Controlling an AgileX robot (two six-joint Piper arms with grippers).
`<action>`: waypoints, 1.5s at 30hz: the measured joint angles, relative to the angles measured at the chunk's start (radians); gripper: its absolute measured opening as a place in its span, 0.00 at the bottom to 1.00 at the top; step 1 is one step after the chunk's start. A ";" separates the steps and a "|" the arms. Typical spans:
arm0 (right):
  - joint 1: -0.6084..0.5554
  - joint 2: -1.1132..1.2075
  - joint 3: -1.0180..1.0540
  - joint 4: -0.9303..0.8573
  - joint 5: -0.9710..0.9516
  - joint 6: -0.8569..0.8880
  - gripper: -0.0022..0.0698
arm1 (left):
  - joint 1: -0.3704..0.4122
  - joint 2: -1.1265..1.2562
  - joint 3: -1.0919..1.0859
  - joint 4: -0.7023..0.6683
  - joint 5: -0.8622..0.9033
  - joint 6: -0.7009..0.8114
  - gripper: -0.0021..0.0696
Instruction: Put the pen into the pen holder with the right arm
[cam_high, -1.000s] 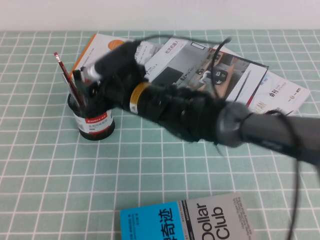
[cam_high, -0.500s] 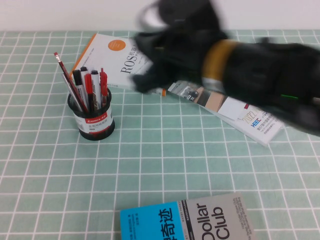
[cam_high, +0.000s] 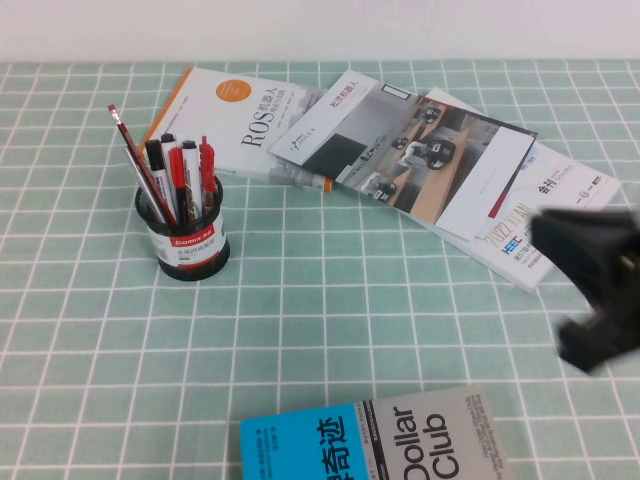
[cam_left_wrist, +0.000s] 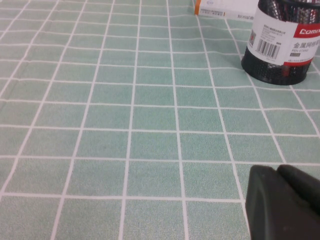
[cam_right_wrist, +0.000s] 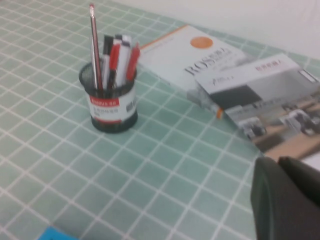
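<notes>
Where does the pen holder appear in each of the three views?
High view: the pen holder stands at the left, pens upright inside.
Left wrist view: only its lower part shows at the upper right corner.
Right wrist view: upper left.
Shared landmark: its red strip with white lettering.

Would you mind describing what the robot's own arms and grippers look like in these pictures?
The right gripper, at the high view's right edge, is a bulky, matte black, blocky shape; no cable or marking shows on it. The left gripper appears only in its wrist view, as a rounded matte black corner. No other arm parts are visible.
</notes>
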 joint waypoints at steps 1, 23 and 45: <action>0.000 -0.028 0.022 0.002 0.008 0.000 0.00 | 0.000 0.000 0.000 0.000 0.000 0.000 0.02; -0.548 -0.546 0.547 -0.012 -0.183 0.058 0.00 | 0.000 0.000 0.000 0.000 0.000 0.000 0.02; -0.651 -0.866 0.686 -0.014 -0.154 0.058 0.00 | 0.000 0.000 0.000 0.000 0.000 0.000 0.02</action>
